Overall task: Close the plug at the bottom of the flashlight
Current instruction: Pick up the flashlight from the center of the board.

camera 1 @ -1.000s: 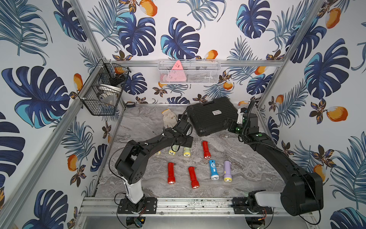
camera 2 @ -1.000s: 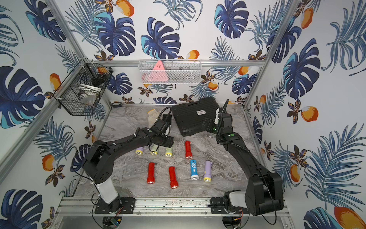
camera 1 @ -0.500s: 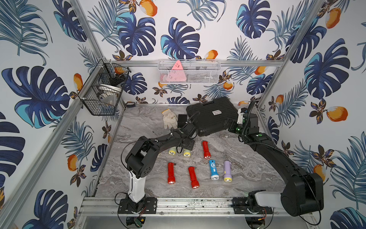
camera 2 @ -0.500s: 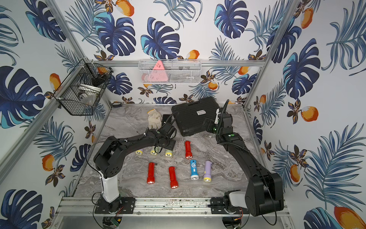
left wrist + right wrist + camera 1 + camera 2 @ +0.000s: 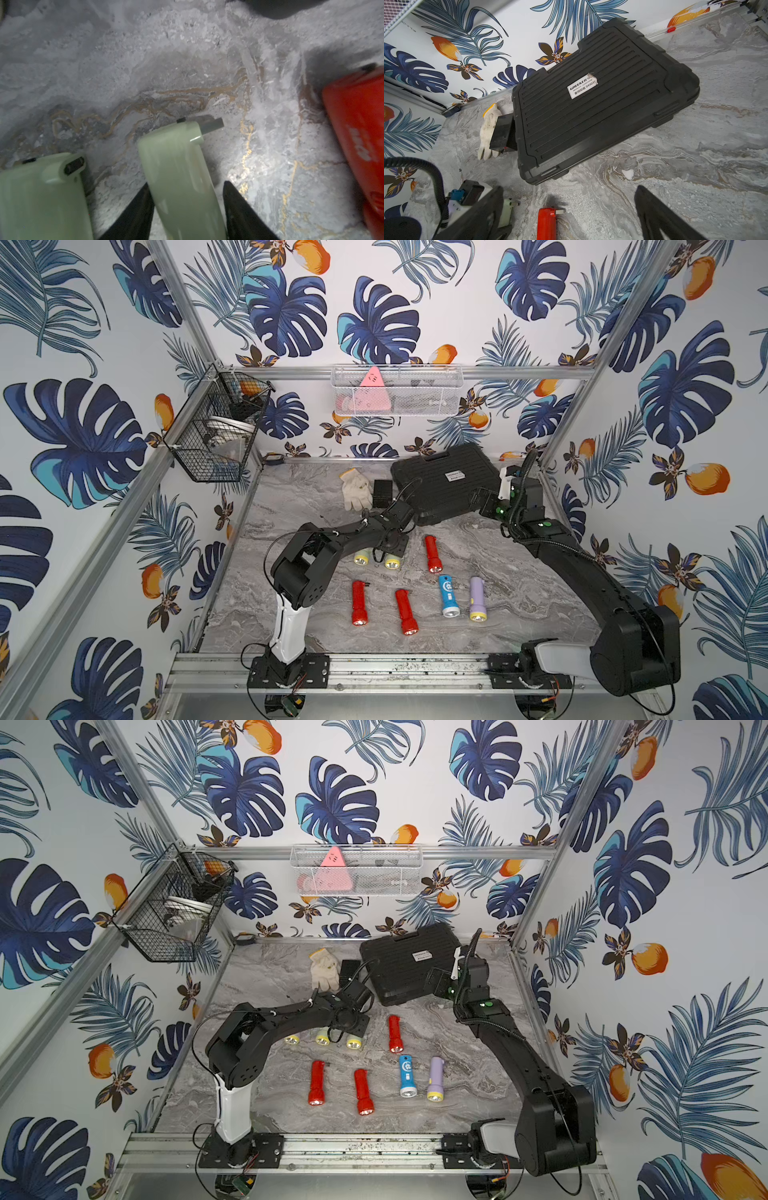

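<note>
Straddles green flashlight [image 5: 176, 162] lengthwise with left end effector [image 5: 186, 182], clamp unconfirmed, plug [image 5: 212, 125] jutting sideways to the right; right end effector [image 5: 569, 191] wide open, empty, beside case.

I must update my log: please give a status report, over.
Left fingers astride pale green flashlight, grip unclear. Right fingers open, empty. Plug sticks out. Second green flashlight close beside.

Four flashlights [image 5: 404, 611] lay in a row near the front of the table [image 5: 519, 593]; a second row of flashlights [image 5: 395, 1033] lay behind. The case [image 5: 436, 493] sat rearmost, the glove [image 5: 356, 489] left of it.
</note>
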Tool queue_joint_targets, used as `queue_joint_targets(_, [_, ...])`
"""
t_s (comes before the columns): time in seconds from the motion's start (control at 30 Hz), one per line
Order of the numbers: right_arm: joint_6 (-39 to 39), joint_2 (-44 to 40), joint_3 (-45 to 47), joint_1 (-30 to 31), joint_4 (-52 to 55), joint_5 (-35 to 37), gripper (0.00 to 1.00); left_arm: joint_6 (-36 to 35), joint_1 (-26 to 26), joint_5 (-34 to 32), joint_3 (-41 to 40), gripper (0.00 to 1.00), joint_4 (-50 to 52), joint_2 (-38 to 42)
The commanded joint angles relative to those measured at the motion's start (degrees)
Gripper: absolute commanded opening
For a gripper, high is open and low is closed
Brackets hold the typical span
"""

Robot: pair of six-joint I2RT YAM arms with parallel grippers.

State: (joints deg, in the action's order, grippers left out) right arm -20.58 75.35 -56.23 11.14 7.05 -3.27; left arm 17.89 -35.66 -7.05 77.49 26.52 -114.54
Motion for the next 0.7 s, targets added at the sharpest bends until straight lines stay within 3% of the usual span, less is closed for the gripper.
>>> queue_joint_targets(0.0, [-0.2,-0.7,0.1,-0.1,-1.5,0.8,1.0,0.0,-0.2,-0.4,-0.2,0.52,-0.8,-0.6])
queue_joint_targets(0.37, [0.0,-1.6,0.2,-0.1,-1.3,1.1,1.0,0.5,-0.3,0.3,-0.9,0.48,-1.3,-1.6])
queue_joint_targets(0.67, [-0.3,-1.3,0.5,-0.1,-1.7,0.7,1.0,-0.2,-0.3,0.2,-0.1,0.24,-0.8,-0.3])
